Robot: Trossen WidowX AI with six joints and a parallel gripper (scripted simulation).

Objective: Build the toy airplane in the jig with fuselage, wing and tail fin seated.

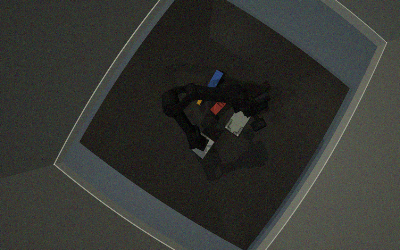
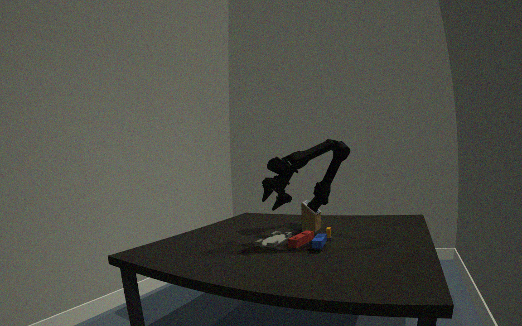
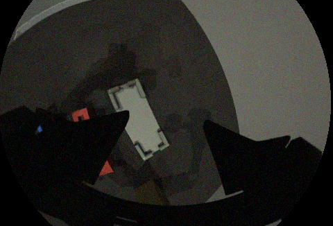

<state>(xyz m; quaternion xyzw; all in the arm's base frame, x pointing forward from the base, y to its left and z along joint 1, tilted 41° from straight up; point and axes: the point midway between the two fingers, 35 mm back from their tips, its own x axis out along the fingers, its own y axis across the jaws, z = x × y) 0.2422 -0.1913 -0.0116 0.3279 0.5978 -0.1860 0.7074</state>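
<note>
My gripper (image 2: pixel 268 205) (image 3: pixel 166 119) is open and empty, tilted downward high above the pale cradle (image 1: pixel 240 121) (image 2: pixel 275 240) (image 3: pixel 142 118). No part lies in the cradle. The red fuselage (image 1: pixel 216 108) (image 2: pixel 300 239) (image 3: pixel 105 168) lies on the table beside the cradle, its sockets facing up; the arm in the top view and a finger in the wrist view hide part of it. The blue wing block (image 1: pixel 215 77) (image 2: pixel 318 241) (image 3: pixel 39 129) lies beyond the fuselage. The small yellow tail fin (image 1: pixel 199 102) (image 2: pixel 328 232) stands apart, partly hidden by the arm in the top view.
The arm's base mount (image 1: pixel 202 153) (image 2: pixel 309 218) stands on the dark table (image 2: pixel 254 271) near the fuselage and cradle. The upper arm and forearm (image 2: pixel 311 152) arch above the parts. The table edges lie well out from the parts.
</note>
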